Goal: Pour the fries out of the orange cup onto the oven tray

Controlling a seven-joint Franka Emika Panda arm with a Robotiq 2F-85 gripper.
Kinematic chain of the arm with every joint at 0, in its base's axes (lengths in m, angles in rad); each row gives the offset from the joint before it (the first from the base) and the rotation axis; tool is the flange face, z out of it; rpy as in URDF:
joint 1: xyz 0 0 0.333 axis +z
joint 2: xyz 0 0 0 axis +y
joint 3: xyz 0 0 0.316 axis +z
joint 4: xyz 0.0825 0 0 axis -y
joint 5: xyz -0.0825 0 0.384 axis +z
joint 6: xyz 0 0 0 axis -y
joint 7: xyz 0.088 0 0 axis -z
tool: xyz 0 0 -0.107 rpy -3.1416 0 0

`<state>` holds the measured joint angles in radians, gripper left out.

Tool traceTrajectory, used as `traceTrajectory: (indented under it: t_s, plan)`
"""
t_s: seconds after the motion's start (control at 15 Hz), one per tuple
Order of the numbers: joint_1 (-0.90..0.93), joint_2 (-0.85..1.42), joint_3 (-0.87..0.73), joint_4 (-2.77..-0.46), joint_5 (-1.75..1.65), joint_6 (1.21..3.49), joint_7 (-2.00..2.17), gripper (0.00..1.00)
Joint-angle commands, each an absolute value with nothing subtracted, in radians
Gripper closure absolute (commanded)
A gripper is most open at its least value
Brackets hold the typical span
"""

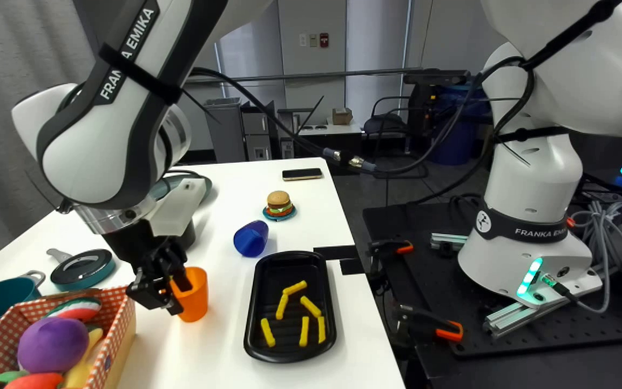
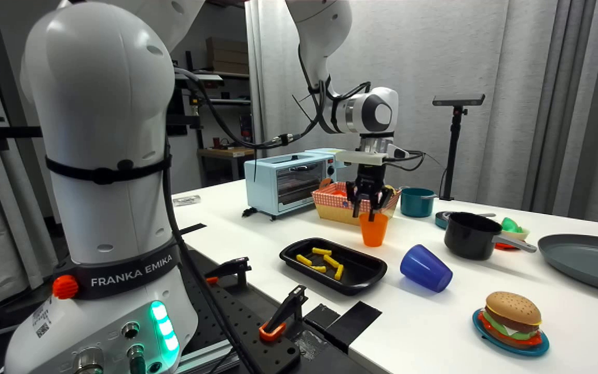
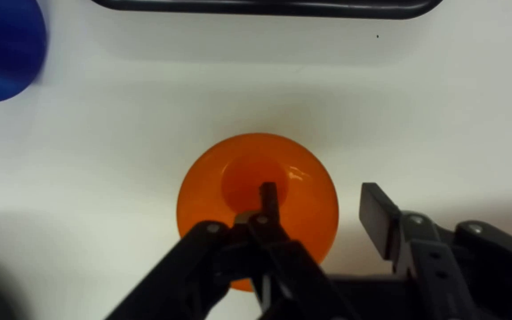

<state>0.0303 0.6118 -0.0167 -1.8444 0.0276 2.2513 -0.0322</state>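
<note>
Fries lie spread on oven tray, so pour looks done. Orange cup upright on table near tray, gripper spread apart astride its rim, probably to leave it standing. Cup interior partly hidden; can't rule out leftovers.

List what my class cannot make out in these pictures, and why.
Wrist view: whether anything lies in the orange, tapered, translucent plastic cup; the black, two-fingered claw partly hides it.
Wrist view: interior of the black, rectangular, round-cornered tray, cut off by the top edge.
In an exterior view: part of the round, grey plate, cut off by the right edge.
</note>
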Motion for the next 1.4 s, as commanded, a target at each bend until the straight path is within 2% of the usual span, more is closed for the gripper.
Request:
traceTrajectory:
  t_s: [0.0,0.13,0.2,0.8,1.33]
  plan:
    - [0.031,0.633,-0.018,-1.812,0.003,2.252,-0.005,0.15]
    - [0.029,0.627,-0.016,-1.818,0.006,2.256,-0.009,0.02]
    - [0.028,0.621,-0.014,-1.823,0.008,2.259,-0.012,0.00]
    - [0.032,0.525,0.002,-1.905,0.018,2.282,-0.016,0.00]
    - [0.035,0.334,0.025,-2.093,0.036,2.309,-0.014,0.00]
